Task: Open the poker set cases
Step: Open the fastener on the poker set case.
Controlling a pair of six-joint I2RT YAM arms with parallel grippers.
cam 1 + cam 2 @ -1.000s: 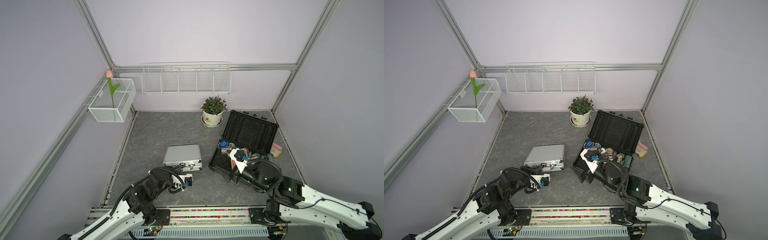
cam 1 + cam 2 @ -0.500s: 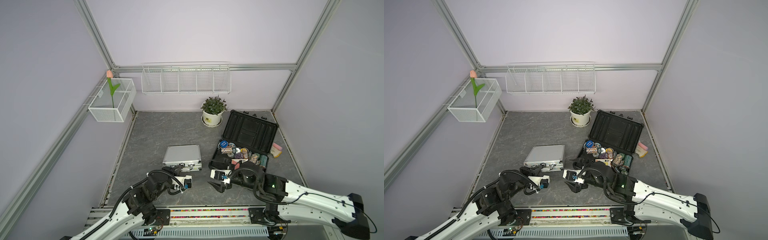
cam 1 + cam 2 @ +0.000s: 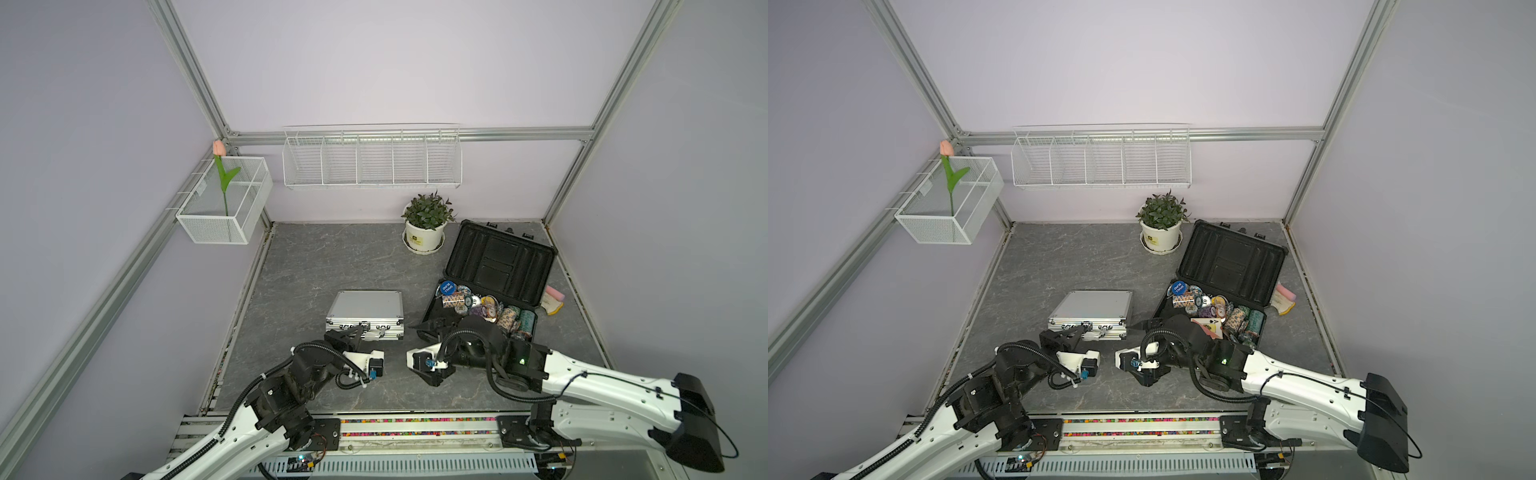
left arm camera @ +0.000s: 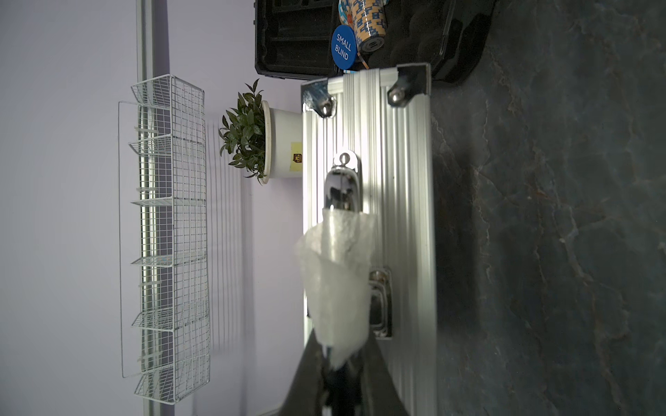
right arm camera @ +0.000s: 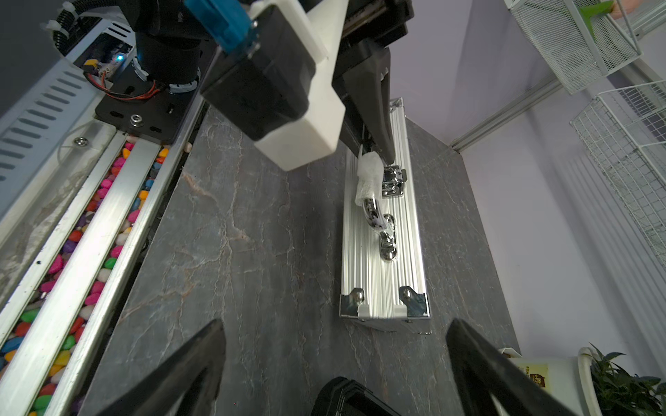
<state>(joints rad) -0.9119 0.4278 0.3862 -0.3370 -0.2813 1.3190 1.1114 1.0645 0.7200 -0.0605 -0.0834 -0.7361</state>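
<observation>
Left tool [image 3: 359, 331], closed silver case [image 3: 368, 305], chip-filled case [image 3: 498, 262]

The right arm [image 3: 602, 380] hides the black case's [image 3: 498, 266] near edge in both top views, and white wrapping [image 4: 335, 273] covers much of the silver case's [image 4: 400, 162] handle [image 4: 342, 191].

I'm working in a lab test cell: aluminium framing [image 3: 519, 134] and lilac wall panels [image 3: 395, 62] box in a grey tabletop [image 3: 332, 257], a wire rack [image 3: 372, 160] hung at twelve o'clock.
</observation>
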